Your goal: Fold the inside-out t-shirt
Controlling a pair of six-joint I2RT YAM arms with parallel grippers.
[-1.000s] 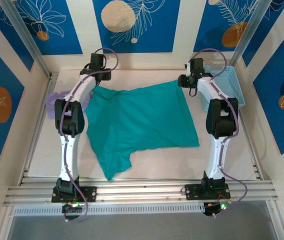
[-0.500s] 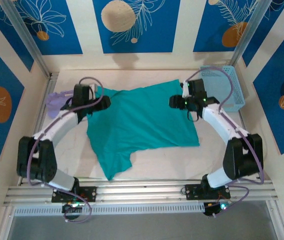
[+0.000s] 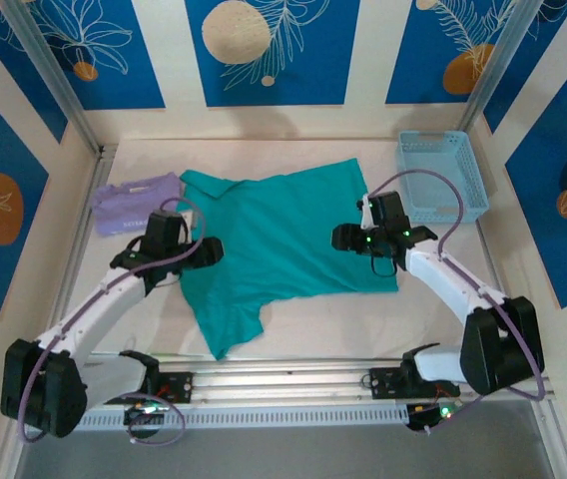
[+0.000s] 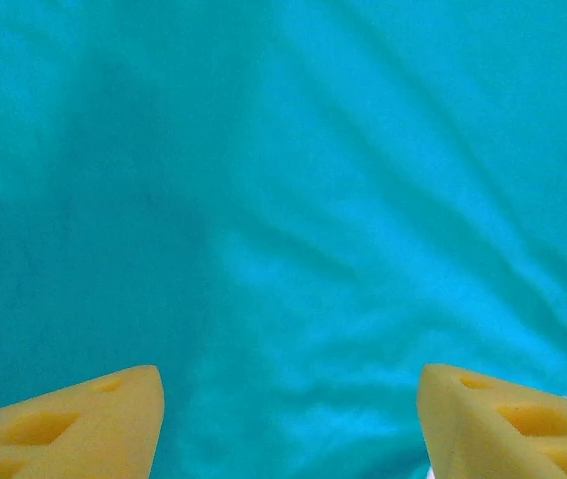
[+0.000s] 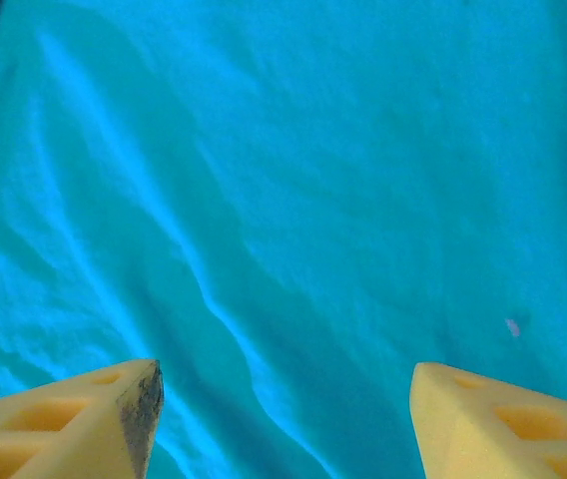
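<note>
as arms bend inward, left hand (image 3: 210, 251), right hand (image 3: 342, 238) over t-shirt (image 3: 274, 230)

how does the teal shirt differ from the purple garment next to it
The teal t-shirt lies spread out and wrinkled across the middle of the table; the purple garment sits folded into a compact rectangle at the far left. The teal t-shirt covers far more surface than the purple garment. Both are soft cloth lying on the table.

T-shirt (image 3: 283, 235) mid table (image 3: 323, 324); folded garment (image 3: 134, 205) L, basket (image 3: 443, 212) R-rear.
</note>
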